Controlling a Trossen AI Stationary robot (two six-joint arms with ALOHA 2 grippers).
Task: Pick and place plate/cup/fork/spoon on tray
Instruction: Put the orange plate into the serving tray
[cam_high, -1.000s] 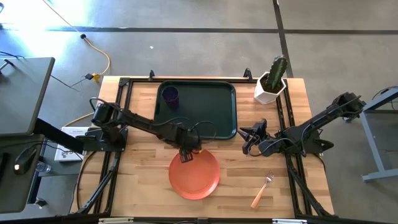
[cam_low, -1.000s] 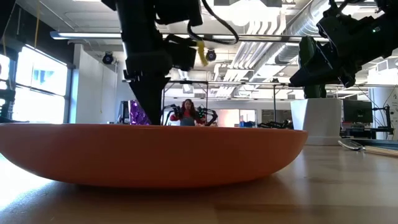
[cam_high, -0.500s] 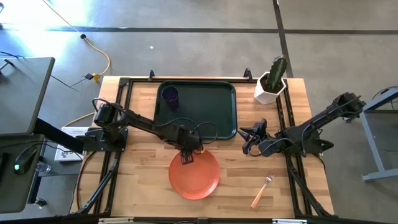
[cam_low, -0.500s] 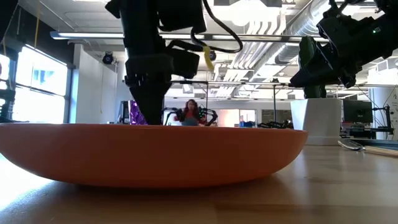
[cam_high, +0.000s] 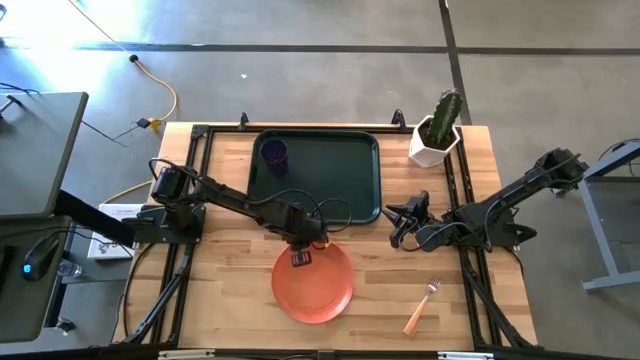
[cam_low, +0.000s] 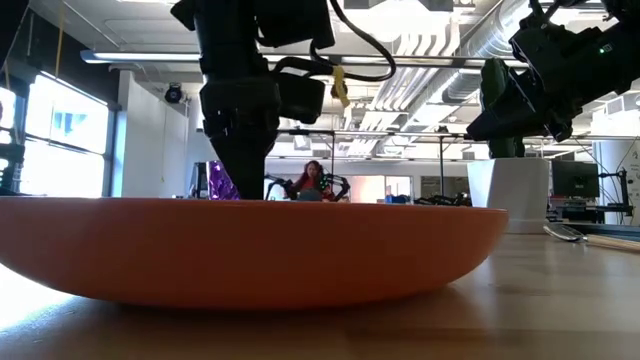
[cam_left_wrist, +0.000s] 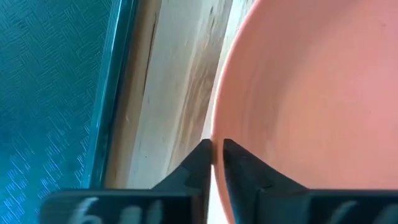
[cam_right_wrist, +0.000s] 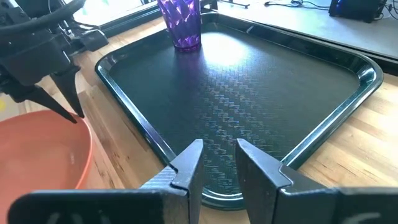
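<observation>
The orange-red plate (cam_high: 320, 285) lies flat on the wooden table, just in front of the dark green tray (cam_high: 315, 133). The purple cup (cam_high: 274, 155) stands upright in the tray's far left corner. My left gripper (cam_high: 300, 256) is shut on the plate's far rim. My right gripper (cam_high: 398, 228) hovers open beside the tray's right near corner, with nothing between its fingers (cam_right_wrist: 189, 163). The fork (cam_high: 422, 306) lies on the table at the near right. The spoon is out of view. My left gripper pinches the plate's far rim (cam_left_wrist: 215, 134), on the side facing the tray, between its two fingers. One finger (cam_left_wrist: 199, 163) stands outside the rim and the other (cam_left_wrist: 241, 163) inside. The fingers come from above, pointing down. The plate's underside rests on the table.
A white pot with a cactus (cam_high: 436, 135) stands at the table's far right corner. Black frame rails (cam_high: 190, 200) run along both sides of the table. Bare wood lies between the plate and the fork.
My left gripper has come down a little at the plate's far rim and taken hold of it. The plate has slid slightly toward the near side of the table.
</observation>
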